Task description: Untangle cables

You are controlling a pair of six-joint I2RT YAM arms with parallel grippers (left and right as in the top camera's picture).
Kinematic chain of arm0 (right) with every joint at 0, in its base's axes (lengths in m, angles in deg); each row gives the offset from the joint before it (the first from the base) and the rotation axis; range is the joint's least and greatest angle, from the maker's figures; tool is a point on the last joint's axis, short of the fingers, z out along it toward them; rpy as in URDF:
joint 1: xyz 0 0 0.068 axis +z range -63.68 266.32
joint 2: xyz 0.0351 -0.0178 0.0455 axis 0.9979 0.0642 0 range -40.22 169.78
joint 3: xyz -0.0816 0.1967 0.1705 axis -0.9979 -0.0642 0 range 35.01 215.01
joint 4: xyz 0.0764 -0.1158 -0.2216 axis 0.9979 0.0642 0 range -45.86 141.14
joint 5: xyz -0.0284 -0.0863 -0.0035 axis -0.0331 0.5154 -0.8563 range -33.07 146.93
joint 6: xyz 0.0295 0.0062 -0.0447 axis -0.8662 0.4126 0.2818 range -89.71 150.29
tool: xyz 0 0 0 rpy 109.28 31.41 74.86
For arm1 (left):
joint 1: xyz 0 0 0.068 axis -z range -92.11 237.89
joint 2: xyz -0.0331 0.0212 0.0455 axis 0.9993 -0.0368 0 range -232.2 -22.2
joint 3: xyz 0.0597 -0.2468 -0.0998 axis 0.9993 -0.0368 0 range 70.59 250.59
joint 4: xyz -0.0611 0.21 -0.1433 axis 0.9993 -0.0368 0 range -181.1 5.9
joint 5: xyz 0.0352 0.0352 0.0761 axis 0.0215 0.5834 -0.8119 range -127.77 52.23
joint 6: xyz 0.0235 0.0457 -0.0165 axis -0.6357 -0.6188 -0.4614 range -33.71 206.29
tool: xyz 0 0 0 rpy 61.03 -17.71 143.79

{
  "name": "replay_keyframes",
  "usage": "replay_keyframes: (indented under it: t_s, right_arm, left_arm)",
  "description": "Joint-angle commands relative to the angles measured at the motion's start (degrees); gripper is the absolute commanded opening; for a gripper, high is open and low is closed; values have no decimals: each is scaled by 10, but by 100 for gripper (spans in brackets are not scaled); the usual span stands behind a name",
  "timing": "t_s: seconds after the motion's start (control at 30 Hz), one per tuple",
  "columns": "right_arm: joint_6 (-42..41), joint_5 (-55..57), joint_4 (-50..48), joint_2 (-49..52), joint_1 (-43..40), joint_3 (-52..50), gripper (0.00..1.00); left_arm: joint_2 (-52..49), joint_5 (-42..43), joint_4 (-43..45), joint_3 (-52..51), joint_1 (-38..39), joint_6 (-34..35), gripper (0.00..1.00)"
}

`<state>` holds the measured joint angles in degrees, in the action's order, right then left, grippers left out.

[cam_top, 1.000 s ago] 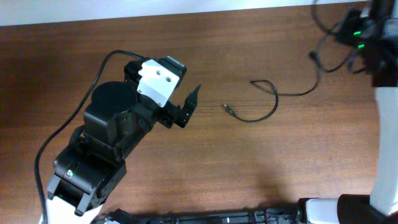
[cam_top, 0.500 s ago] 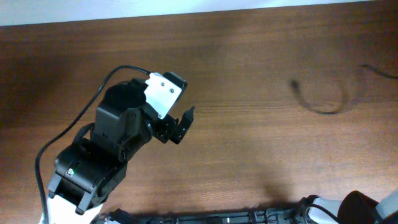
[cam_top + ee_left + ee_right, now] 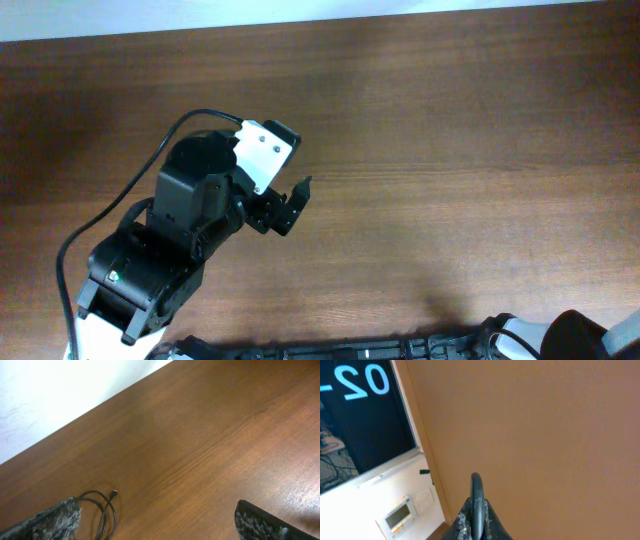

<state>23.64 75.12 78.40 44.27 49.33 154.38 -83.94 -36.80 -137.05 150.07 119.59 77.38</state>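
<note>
The left gripper (image 3: 300,200) hangs over the table's (image 3: 450,150) left half; a cable (image 3: 102,510) (perhaps looped) lies on it.

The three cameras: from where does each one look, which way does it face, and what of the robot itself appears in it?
Overhead: above, facing straight down on the brown wooden table; shows the black left arm, fingers apart.
Left wrist: high, looking down on the table; own open fingers at the bottom, thin black cable between.
Right wrist: raised, facing a tan wall; shut fingers pinch a black cable loop.
Shared: the table, overhead and left wrist.

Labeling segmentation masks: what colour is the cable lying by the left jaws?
Black, with a small dark plug end. The cable shows best in the left wrist view, on the brown wooden table.
</note>
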Motion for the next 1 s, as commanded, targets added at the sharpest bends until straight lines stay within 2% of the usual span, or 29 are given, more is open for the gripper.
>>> replay_keyframes:
  t_s: [0.0, 0.23, 0.57, 0.77, 0.97]
  right_arm:
    - [7, 5, -2, -3, -2, 8, 4]
    - [2, -21, 10, -3, -2, 8, 4]
    - [2, -21, 96, 5, -2, 8, 4]
    - [2, -19, 166, 51, -2, 8, 4]
    - [2, 19, 190, 111, -3, 8, 4]
  left_arm:
    - [-1, -8, 1, 4, -1, 7, 99]
    - [-1, -8, 1, 4, -1, 7, 99]
    - [-1, -8, 1, 4, -1, 7, 99]
    - [-1, -8, 1, 4, -1, 7, 99]
    - [-1, -8, 1, 4, -1, 7, 99]
